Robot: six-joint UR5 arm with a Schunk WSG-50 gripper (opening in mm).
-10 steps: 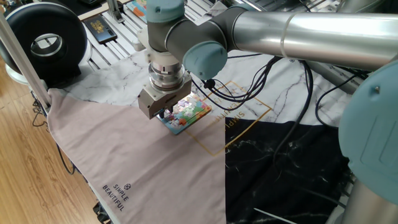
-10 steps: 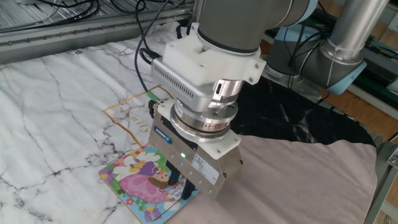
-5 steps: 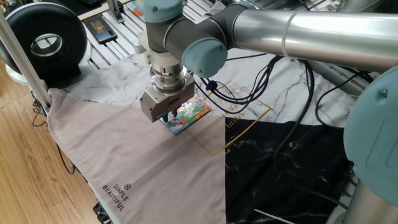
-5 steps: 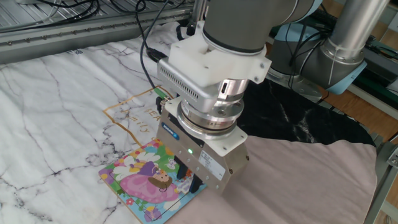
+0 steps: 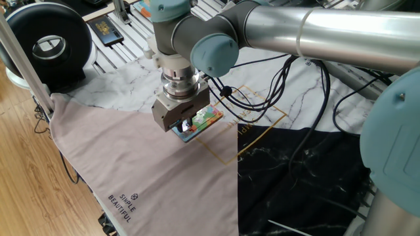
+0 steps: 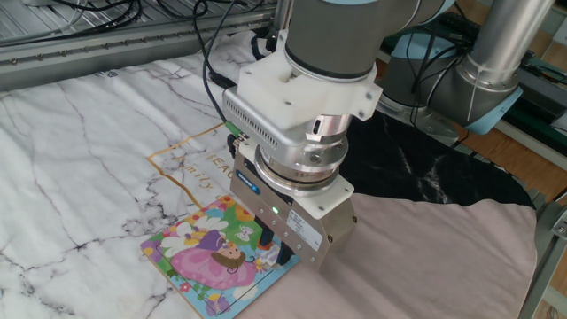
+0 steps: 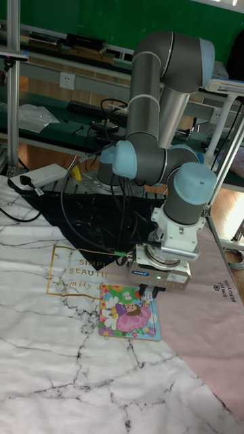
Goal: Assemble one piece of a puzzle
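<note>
Table's covered by marble-print cloth (image 6: 80, 151), pink cloth (image 5: 125, 157), black cloth (image 5: 302, 177); puzzle (image 6: 208, 257) apparently on marble.

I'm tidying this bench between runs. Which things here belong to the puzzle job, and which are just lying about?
Part of the job:
- the puzzle, lying flat where marble cloth meets pink cloth
- the pincer, down at the puzzle's edge

Just lying about:
- dark card
- black round device
- orange-edged picture board
- loose black cables

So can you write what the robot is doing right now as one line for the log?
claw: low over puzzle corner, open or shut unclear | puzzle: flat on marble cloth | held piece: unclear
</note>
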